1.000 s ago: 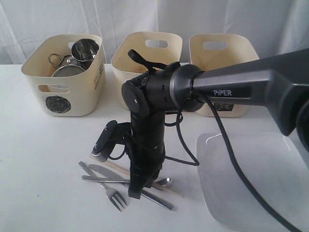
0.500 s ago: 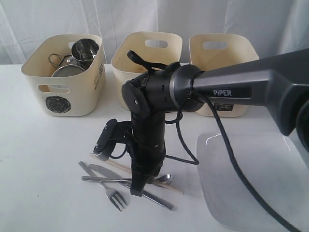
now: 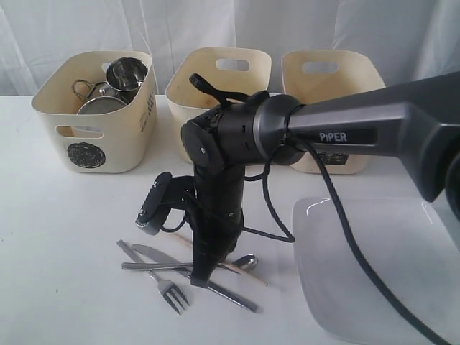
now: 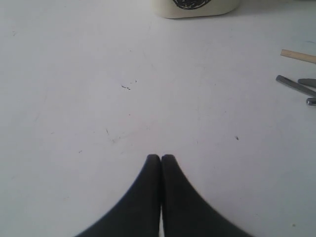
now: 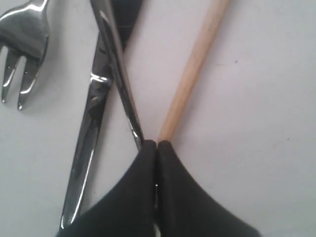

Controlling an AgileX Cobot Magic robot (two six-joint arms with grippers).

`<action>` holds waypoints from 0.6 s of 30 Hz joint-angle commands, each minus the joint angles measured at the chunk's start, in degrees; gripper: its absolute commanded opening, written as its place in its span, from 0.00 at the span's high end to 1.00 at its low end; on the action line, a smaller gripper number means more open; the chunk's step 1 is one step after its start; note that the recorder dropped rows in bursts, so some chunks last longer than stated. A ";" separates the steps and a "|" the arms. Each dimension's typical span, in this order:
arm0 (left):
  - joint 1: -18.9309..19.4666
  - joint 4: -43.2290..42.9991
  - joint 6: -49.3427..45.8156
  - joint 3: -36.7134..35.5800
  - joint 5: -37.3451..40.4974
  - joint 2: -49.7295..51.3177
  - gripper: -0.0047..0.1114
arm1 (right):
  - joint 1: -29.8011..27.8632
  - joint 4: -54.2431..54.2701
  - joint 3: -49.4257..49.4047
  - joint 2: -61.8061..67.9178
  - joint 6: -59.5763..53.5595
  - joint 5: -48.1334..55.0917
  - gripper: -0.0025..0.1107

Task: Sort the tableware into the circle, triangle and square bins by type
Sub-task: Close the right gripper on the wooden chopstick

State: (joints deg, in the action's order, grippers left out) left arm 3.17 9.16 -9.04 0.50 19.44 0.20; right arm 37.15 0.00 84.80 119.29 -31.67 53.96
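Note:
Cutlery lies in a pile on the white table: a steel fork (image 3: 171, 293) (image 5: 23, 29), a knife (image 3: 149, 252), a spoon (image 3: 248, 261) and a wooden chopstick (image 3: 248, 274) (image 5: 195, 69). My right gripper (image 3: 200, 280) (image 5: 157, 143) points straight down into the pile. Its jaws are shut, with its tips where the chopstick and a steel handle (image 5: 116, 79) cross; both run in under the tips. My left gripper (image 4: 161, 157) is shut over bare table. The circle bin (image 3: 93, 115) holds steel cups. The large white square plate (image 3: 381, 266) lies at the right.
Two more cream bins stand at the back, one in the middle (image 3: 215, 75) and one on the right (image 3: 330, 75); my right arm hides the middle one's mark and part of the right one's. The circle bin's base (image 4: 195, 7) and the ends of the cutlery (image 4: 295, 86) show in the left wrist view.
My right gripper's jaws have closed over the cutlery pile and its tip has moved slightly sideways. The chopstick has shifted a little. The left gripper has not moved.

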 commanded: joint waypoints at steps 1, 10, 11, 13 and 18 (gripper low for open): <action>0.13 0.36 0.02 -0.50 0.65 -0.20 0.96 | -0.03 0.00 0.46 -4.13 -0.48 -0.19 0.98; 0.13 0.36 0.02 -0.50 0.65 -0.20 0.96 | -0.03 0.98 0.68 -4.93 0.99 -4.13 0.88; 0.13 0.36 0.02 -0.50 0.65 -0.20 0.96 | -0.03 1.59 0.68 -4.22 0.99 -4.27 0.82; 0.13 0.36 0.02 -0.50 0.65 -0.20 0.96 | -0.03 1.59 0.68 -2.92 1.90 -4.50 0.71; 0.13 0.36 0.02 -0.50 0.65 -0.20 0.96 | -0.03 0.00 0.68 -1.14 8.08 -4.77 0.59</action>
State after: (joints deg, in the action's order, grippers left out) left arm 3.17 9.16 -9.04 0.50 19.44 0.20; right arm 37.15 0.91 85.46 117.72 -26.15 49.88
